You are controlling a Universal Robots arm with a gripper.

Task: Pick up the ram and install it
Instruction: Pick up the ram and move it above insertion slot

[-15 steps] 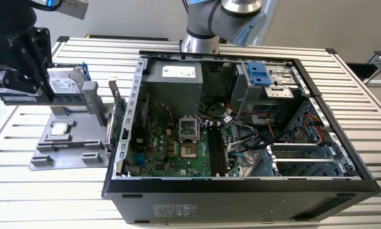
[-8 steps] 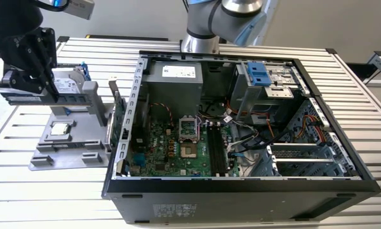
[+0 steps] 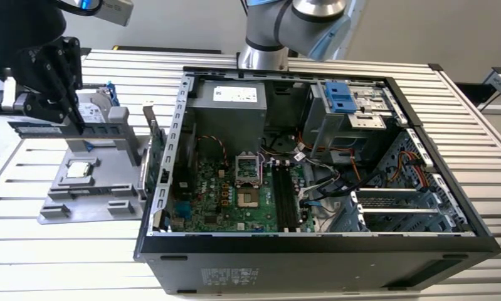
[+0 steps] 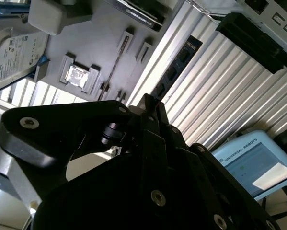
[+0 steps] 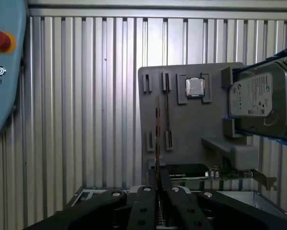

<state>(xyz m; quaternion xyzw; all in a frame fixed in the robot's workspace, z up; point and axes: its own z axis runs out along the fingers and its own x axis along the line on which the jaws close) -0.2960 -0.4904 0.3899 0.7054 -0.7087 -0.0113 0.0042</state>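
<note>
While the ram [image 5: 157,143] hangs gripped, the tray [image 5: 191,129] holds a processor [image 5: 195,86].

Wrist views, apparently both over tray [image 5: 191,124]

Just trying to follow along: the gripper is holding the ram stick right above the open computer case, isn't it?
Not quite. The gripper does hold the ram, but above the grey parts holder at the exterior view's left of the computer case, not above the case. The exterior view shows it.
</note>
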